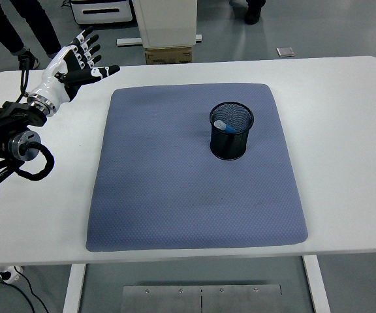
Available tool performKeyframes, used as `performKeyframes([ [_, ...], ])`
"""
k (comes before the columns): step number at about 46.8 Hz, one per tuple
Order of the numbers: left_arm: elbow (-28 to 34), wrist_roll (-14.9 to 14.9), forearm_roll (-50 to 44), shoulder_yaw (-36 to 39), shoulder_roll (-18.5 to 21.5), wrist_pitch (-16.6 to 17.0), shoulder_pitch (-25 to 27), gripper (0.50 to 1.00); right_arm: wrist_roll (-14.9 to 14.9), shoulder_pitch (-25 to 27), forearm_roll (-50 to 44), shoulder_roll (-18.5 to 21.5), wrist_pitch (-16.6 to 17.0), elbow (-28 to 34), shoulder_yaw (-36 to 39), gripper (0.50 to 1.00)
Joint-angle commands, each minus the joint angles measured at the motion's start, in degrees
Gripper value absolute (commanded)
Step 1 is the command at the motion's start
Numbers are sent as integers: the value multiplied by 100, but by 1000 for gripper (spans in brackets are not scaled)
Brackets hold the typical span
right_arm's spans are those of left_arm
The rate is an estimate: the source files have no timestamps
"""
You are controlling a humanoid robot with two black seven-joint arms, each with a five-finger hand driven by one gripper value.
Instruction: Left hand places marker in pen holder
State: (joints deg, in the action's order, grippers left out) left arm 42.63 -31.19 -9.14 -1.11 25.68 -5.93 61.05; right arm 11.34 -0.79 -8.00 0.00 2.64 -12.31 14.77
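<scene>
The marker [222,124] lay inside the pen holder [231,132] on the mat [175,182]; my left hand [74,62] hovered over the desk's [344,130] far-left corner, fingers [106,70] spread, empty.

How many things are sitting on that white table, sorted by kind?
Blue-grey mat: 1
Black mesh pen holder: 1
Marker, inside the holder: 1
Total: 3
The robot's left hand hovers open over the table's far left corner and holds nothing.
</scene>
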Motion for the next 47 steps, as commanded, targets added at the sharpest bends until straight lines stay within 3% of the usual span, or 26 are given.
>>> performKeyframes([
  [1, 0, -1, -8, -187, 69, -49, -120, 1000, 0, 0, 0, 0, 0, 0, 0, 1000],
  [12, 0, -1, -8, -864, 306, -321, -603, 1000, 0, 0, 0, 0, 0, 0, 0, 1000],
  [25, 0, -10, -8, -1365, 306, -312, -1122, 1000, 0, 0, -9, 0, 17, 0, 0, 1000],
  [47, 0, -10, -17, -1480, 280, -304, -1245, 1000, 0, 9, 9, 0, 52, -123, 26, 1000],
])
